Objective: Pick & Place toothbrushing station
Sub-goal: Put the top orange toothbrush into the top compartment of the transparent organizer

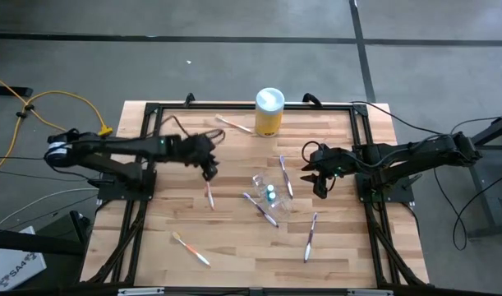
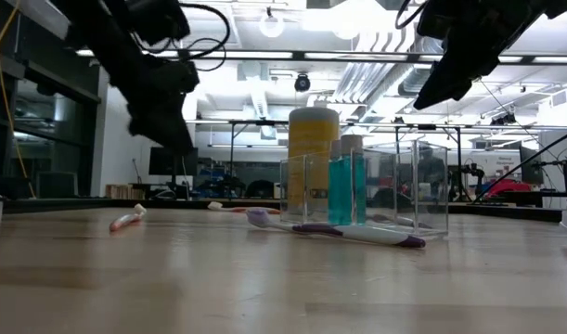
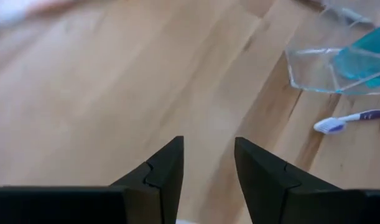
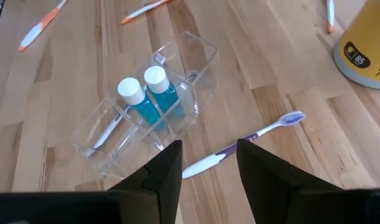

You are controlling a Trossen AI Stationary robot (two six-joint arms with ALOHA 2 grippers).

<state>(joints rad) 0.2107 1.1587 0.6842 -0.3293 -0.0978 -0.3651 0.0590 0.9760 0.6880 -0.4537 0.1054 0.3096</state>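
While both my grippers hang with fingers apart and empty, the clear holder [image 4: 153,106] sits between them, my left gripper [image 1: 209,171] to one side, my right gripper [image 1: 320,186] to the other. Two blue tubes [image 4: 157,93] stand upright inside, white caps up. A purple toothbrush [image 4: 242,142] lies flat beside the holder, bristles toward the yellow canister [image 4: 366,46], which reads "85".

Bright ceiling lights [image 2: 357,19] glare white in the low view. The table [image 1: 234,247] is evenly lit with soft shadows. The left wrist view looks blurry.
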